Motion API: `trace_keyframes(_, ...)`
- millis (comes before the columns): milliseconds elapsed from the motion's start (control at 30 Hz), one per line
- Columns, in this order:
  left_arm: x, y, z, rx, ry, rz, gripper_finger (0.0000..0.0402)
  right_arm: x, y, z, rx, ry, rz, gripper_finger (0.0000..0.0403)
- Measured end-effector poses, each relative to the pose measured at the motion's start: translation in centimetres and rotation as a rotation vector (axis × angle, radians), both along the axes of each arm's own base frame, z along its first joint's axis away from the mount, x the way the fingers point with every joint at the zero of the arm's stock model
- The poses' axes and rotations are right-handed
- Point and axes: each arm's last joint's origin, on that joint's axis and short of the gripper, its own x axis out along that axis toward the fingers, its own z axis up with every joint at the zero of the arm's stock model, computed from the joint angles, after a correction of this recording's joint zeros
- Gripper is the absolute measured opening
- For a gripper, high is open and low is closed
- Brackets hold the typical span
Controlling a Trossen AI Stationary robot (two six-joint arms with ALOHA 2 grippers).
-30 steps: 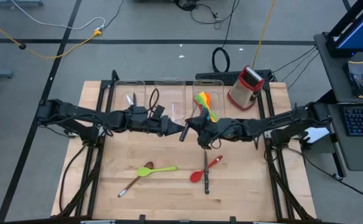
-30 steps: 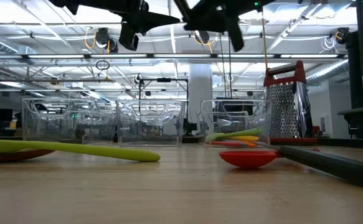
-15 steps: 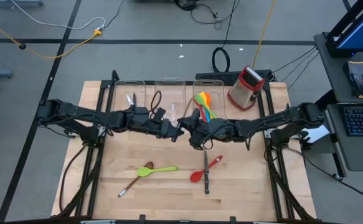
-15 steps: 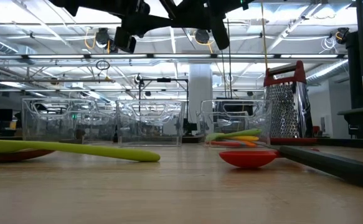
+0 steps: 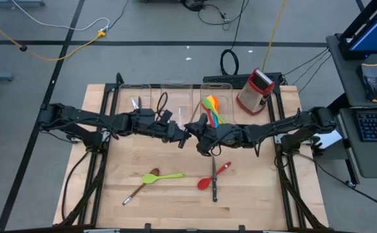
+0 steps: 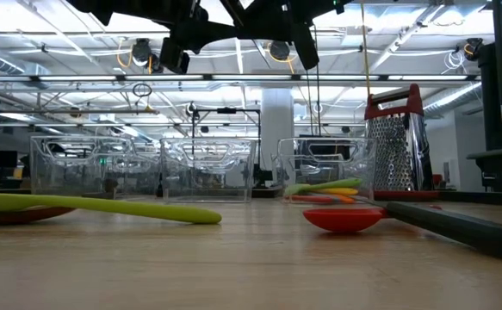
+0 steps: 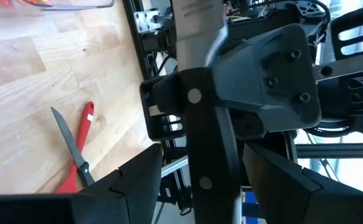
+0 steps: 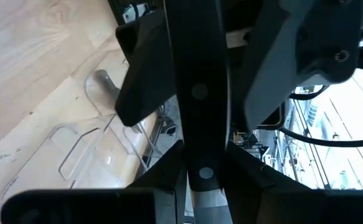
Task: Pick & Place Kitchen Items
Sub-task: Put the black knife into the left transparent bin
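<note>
The right gripper [image 5: 198,134] is clenched on the black riveted handle of 1 steel-bladed knife [image 8: 198,93], held in the air above the middle of the wooden table [image 5: 259,194]. The left gripper [image 5: 178,134] meets it tip to tip; its 2 fingers [image 7: 128,180] stand spread on either side of the same handle, with gaps showing, so it is released rather than gripping.

Nearer the front edge, 4 utensils lie on the board: 1 lime-green spoon [image 5: 167,175] crossing 1 dark red spoon with a wooden handle [image 5: 138,188], and 1 red spoon [image 5: 209,180] crossed by 1 black-handled knife [image 5: 214,186].

Along the far edge stand 3 clear plastic bins. The left bin [image 5: 125,88] holds 1 steel blade and 1 dark blade, the middle bin [image 5: 174,84] cannot be read, and the right bin [image 5: 224,83] holds a bundle of green, yellow and orange utensils [image 5: 211,107], too crowded to count. Beside it stands 1 red-and-steel box grater [image 5: 256,90]
</note>
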Motion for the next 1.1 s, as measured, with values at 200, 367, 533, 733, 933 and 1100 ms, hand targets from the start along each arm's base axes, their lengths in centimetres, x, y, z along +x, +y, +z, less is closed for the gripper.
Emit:
trace_keyframes(200, 0.3, -0.1, -0.4, -0.055, 0.020, -0.015, 0.0227, 0.1, 0.0, -0.2, -0.007, 0.003, 0.004, 0.0067)
trace_keyframes(367, 0.7, -0.1, -1.0, -0.074, 0.032, -0.021, 0.0180, 0.8, 0.1, -1.4, -0.038, 0.042, 0.010, 0.0067)
trace_keyframes(533, 0.9, 0.0, -1.5, -0.072, 0.048, -0.027, 0.0117, 1.5, 0.2, -2.6, -0.032, 0.063, -0.002, 0.0067)
trace_keyframes(733, 0.8, -0.1, -1.8, -0.074, 0.081, -0.032, 0.0084, 1.6, 0.2, -2.8, -0.033, 0.068, -0.001, 0.0067)
trace_keyframes(933, 0.7, 0.1, -1.8, -0.044, 0.091, -0.042, 0.0093, 1.7, 0.2, -2.8, -0.032, 0.055, 0.001, 0.0067)
trace_keyframes(1100, 0.7, 0.2, -1.8, -0.007, 0.098, -0.058, 0.0084, 1.7, 0.2, -2.6, -0.028, 0.028, -0.001, 0.0090)
